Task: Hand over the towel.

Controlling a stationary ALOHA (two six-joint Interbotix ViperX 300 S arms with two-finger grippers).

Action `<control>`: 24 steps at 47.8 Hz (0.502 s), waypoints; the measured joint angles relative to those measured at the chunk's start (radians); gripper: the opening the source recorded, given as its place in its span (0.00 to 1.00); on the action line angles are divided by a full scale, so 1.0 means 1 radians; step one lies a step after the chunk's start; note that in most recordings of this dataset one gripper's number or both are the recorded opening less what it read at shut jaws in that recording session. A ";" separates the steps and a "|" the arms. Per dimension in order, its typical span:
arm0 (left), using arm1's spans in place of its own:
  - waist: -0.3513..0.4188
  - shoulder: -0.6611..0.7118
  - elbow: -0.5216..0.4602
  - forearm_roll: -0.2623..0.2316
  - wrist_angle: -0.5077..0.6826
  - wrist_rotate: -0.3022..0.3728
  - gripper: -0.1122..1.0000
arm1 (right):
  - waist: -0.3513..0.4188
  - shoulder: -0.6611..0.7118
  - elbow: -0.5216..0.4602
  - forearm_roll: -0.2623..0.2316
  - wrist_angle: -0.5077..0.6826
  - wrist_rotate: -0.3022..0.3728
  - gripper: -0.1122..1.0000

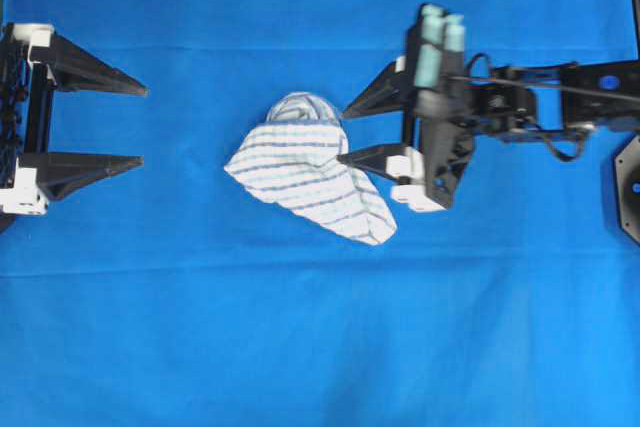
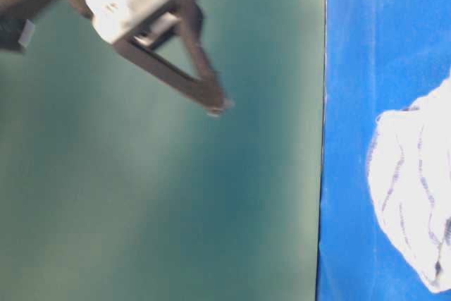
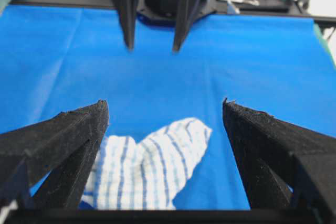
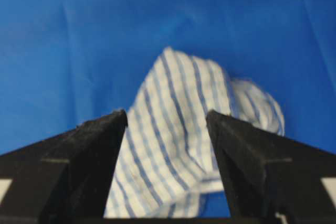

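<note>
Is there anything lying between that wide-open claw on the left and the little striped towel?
No. In the overhead view only bare blue cloth separates the left end effector from the towel.

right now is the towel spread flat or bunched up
Bunched up: the towel lies crumpled on the blue cloth, one end humped, below the open right gripper's fingertips.

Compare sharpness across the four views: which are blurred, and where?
Table-level: soft throughout, the right end effector smeared, the towel hazy. Right wrist: towel and fingers soft. Left wrist: near fingers slightly soft. Overhead: sharp except the blurred right end effector, evenly lit.
</note>
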 measured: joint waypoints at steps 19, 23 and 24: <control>0.000 0.002 0.015 0.000 -0.014 0.000 0.92 | 0.026 -0.164 0.123 -0.061 -0.207 -0.005 0.71; 0.000 0.002 0.014 0.000 -0.018 0.000 0.92 | 0.026 -0.166 0.126 -0.063 -0.218 -0.005 0.71; 0.000 0.002 0.015 0.000 -0.020 0.000 0.92 | 0.026 -0.166 0.126 -0.063 -0.218 -0.006 0.71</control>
